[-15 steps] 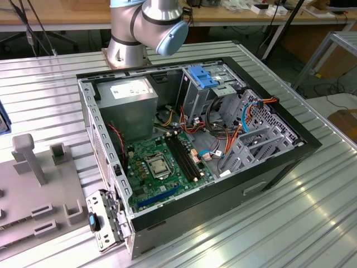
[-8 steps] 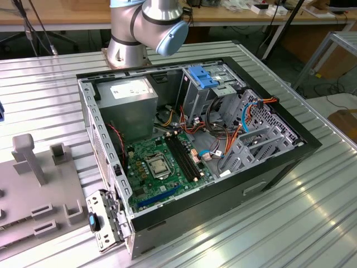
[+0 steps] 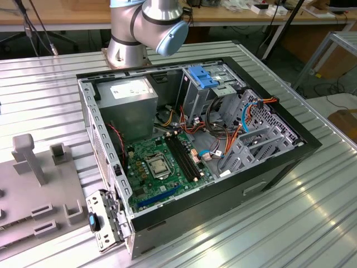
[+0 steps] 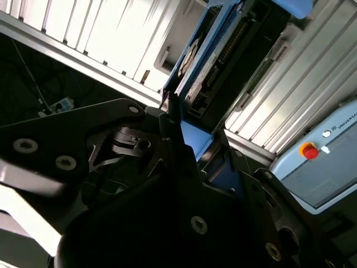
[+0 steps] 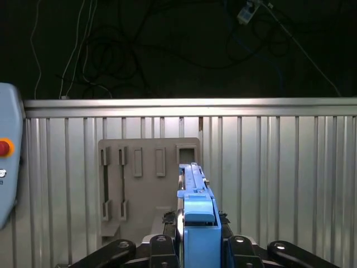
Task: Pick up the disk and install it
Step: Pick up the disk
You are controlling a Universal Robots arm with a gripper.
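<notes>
The disk (image 5: 195,206) stands edge-on between my fingers in the first wrist view, its bright blue rail and end tab facing the camera. My gripper (image 5: 196,243) is shut on it, with dark fingers (image 5: 160,245) pressing from both sides. In the second wrist view the disk (image 4: 207,58) runs away from the gripper (image 4: 187,137), showing a blue rail and a labelled metal face. It is held in the air above the ribbed metal table (image 5: 290,178), over a grey fixture plate (image 5: 146,184).
The open computer case (image 3: 279,162) lies on the table in the exterior view, with a silver drive cage and its blue latch (image 3: 203,75), a grey power supply (image 3: 131,95) and the green motherboard (image 3: 162,164). The arm's base (image 3: 142,28) stands behind it. A pendant with a red button (image 4: 309,149) lies nearby.
</notes>
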